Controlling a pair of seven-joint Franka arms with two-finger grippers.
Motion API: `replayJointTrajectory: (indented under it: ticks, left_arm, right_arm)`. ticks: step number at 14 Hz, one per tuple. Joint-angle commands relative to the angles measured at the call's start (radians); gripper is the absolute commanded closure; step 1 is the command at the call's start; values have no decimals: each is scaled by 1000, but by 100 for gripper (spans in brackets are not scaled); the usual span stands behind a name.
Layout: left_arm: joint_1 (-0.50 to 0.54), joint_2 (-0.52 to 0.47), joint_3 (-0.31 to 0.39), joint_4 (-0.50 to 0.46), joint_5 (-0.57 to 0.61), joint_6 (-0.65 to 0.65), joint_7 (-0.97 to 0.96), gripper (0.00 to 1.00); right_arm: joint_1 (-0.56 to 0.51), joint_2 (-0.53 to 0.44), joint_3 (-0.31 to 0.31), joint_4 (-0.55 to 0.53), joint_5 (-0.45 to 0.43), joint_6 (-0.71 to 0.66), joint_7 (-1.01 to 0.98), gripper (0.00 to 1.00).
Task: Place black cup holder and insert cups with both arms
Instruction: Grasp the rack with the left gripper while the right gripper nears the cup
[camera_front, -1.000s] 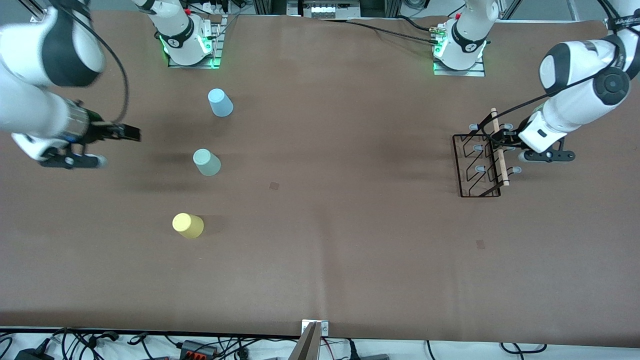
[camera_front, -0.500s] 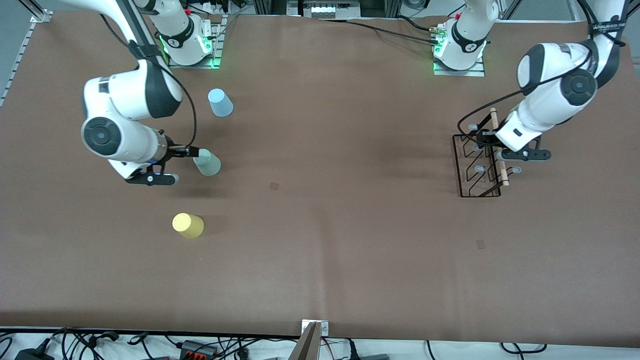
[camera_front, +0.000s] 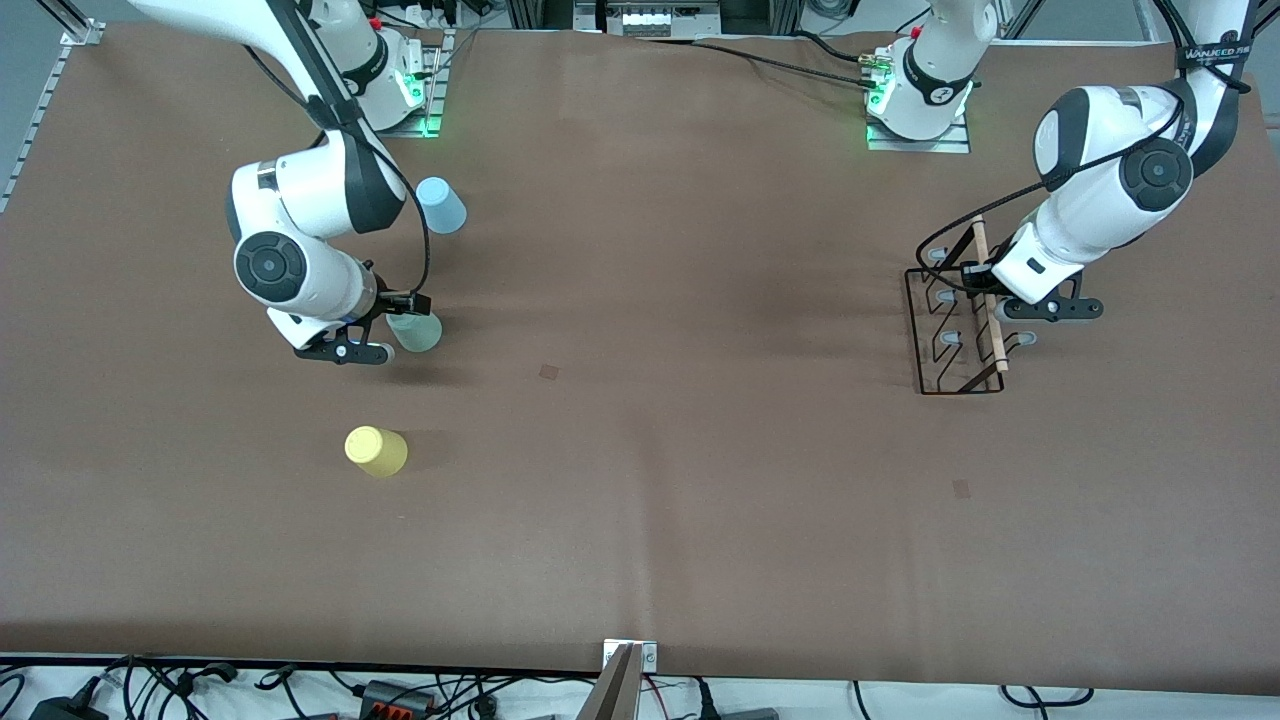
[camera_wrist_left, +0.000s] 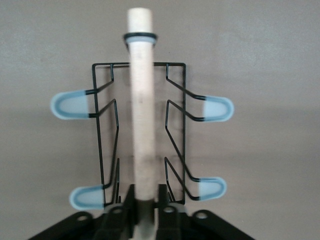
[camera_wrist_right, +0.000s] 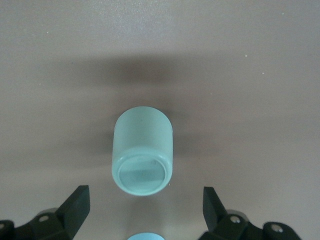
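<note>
The black cup holder (camera_front: 950, 335) stands on the table near the left arm's end. My left gripper (camera_front: 984, 277) is shut on its wooden dowel handle (camera_wrist_left: 141, 115), near the middle. Blue-tipped pegs (camera_wrist_left: 74, 106) stick out on both sides. The mint green cup (camera_front: 417, 331) stands on the table. My right gripper (camera_front: 405, 300) is open just over it, and the cup (camera_wrist_right: 143, 150) lies just ahead of its two fingers (camera_wrist_right: 79, 202). The light blue cup (camera_front: 440, 205) stands farther from the front camera. The yellow cup (camera_front: 376, 450) stands nearer.
The two arm bases (camera_front: 920, 95) stand along the table's edge farthest from the front camera. Brown table surface (camera_front: 660, 400) spreads between the cups and the holder. Cables lie along the edge nearest the front camera.
My right arm swung in from the right arm's end of the table and came over the mint green cup. My left gripper closed in on the dowel, and the holder shifted slightly.
</note>
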Motion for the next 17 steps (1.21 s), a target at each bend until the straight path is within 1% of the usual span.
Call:
replayJointTrajectory:
  ticks: [1,3,4,5,7,8,10,11,12,13,14,15,17]
  left_arm:
    - [17,-24,-8,-12,8,13,2,99]
    - [20,-25,-8,2,8,4,3,99]
    - [18,-25,-10,36,8,-20,0,100]
    - [11,-25,-11,83,9,-83,-1,99]
    - [-14,1,-37,261,-2,-263,-9,99]
    - [-29,31,-65,372,-2,-354,-14,99]
    - [-48,128,-135,587,-8,-506,-47,99]
    - [-54,183,-172,681,-18,-566,-104,99]
    - [-72,224,-219,744,-28,-591,-180,99]
    - [-92,249,-252,774,-31,-588,-257,99]
    - [-135,280,-269,798,-31,-574,-332,99]
    - [-187,315,-272,818,-31,-545,-390,99]
    - [-325,375,-270,849,-25,-450,-518,99]
  right_arm:
    - [4,31,-4,-8,4,42,18,0]
    - [1,50,-4,-7,5,52,21,0]
    - [1,57,-4,-5,29,59,37,0]
    - [1,64,-4,-5,60,66,39,0]
    - [3,70,-4,-5,67,66,39,0]
    - [1,73,-4,-5,65,65,37,0]
    - [1,79,-5,-5,67,63,37,0]
    - [1,80,-5,-5,65,62,37,0]
    - [-1,84,-5,-5,67,60,37,0]
    - [-1,84,-7,-5,65,57,37,0]
    - [-2,84,-8,-5,65,56,37,0]
    - [-5,87,-8,-5,65,53,36,3]
    - [-10,91,-8,-5,65,51,36,23]
